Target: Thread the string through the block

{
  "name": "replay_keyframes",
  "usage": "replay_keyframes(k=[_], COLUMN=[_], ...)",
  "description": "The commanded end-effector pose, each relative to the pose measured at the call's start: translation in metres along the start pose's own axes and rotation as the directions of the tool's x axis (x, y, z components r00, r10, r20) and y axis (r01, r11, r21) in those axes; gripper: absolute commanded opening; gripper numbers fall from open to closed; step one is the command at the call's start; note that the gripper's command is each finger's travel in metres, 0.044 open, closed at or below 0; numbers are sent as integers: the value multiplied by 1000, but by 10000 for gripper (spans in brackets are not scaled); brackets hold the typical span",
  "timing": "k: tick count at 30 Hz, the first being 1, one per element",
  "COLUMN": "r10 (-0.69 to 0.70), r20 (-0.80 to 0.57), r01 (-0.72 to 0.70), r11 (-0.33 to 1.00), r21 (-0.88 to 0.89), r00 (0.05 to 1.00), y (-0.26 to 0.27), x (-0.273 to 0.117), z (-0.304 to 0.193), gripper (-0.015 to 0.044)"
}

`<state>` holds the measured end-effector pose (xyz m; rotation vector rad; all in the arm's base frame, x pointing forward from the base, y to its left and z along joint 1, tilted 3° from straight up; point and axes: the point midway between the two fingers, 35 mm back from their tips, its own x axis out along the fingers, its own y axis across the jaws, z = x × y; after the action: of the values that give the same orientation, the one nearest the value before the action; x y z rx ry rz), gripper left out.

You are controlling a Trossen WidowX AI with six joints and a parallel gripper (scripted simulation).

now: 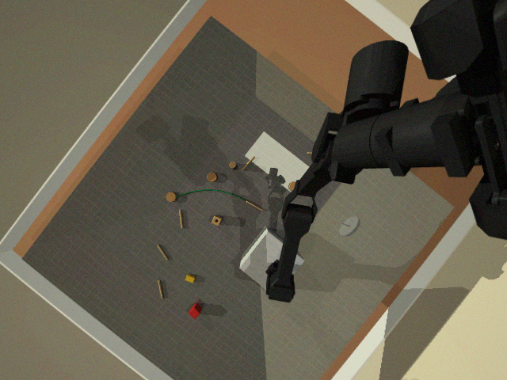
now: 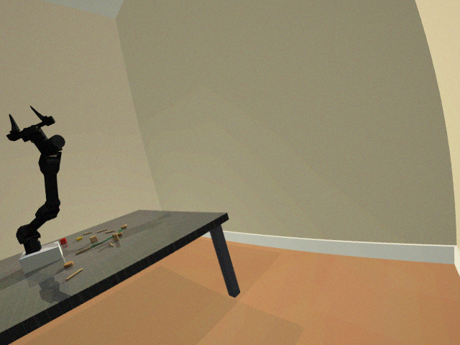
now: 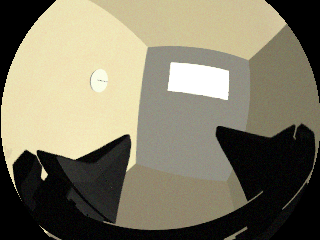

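From above, the thin stick [image 1: 254, 205] [image 2: 82, 251] lay on the table [image 1: 123, 196] [image 2: 185, 230], its string [image 1: 211, 190] [image 2: 102, 242] curving left to the round button [image 1: 171, 197] [image 2: 123, 226]. The pierced block [image 1: 219, 218] [image 2: 93, 238] sat apart, right of the button, a dark round opening in its upper face. Nothing had been threaded; I judged the job was at its start, the pick-up. The string looked smooth and green, the block squarish and pale, the button a squat brown disc. Loose sticks [image 1: 181, 218] lay to the left, so the wrong one could be taken.

From the side, I saw the black gripper [image 1: 485, 123] [image 2: 19, 110] [image 3: 175, 135] high over the near left end, its tapered fingers wide apart and pointing upward. It needed to swing over and come down astride the strung stick. The red cube [image 1: 196, 310] [image 2: 62, 240] and yellow piece [image 1: 189, 278] [image 2: 79, 238] sat beyond the string.

At the wrist, nothing showed between the angular fingertips but plain walls and a bright white rectangle [image 3: 198, 81].
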<state>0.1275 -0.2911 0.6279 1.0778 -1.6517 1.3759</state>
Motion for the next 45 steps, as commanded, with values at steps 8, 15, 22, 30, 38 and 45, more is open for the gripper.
replay_keyframes(k=[8, 15, 22, 30, 38, 45], r10=[76, 146, 176, 137, 26, -95], r20=[-166, -399, -615, -862, -992, -974], r01=[-90, -202, -298, -461, -581, -625], r11=[993, 974, 949, 879, 812, 779], r21=[-75, -101, -102, -121, -53, 56], r00=[983, 905, 769, 488, 127, -207], y=[50, 107, 149, 181, 174, 141], x=[38, 62, 62, 25, -61, -163], z=[-50, -132, -219, -347, -457, -516], gripper=[440, 440, 440, 440, 440, 440])
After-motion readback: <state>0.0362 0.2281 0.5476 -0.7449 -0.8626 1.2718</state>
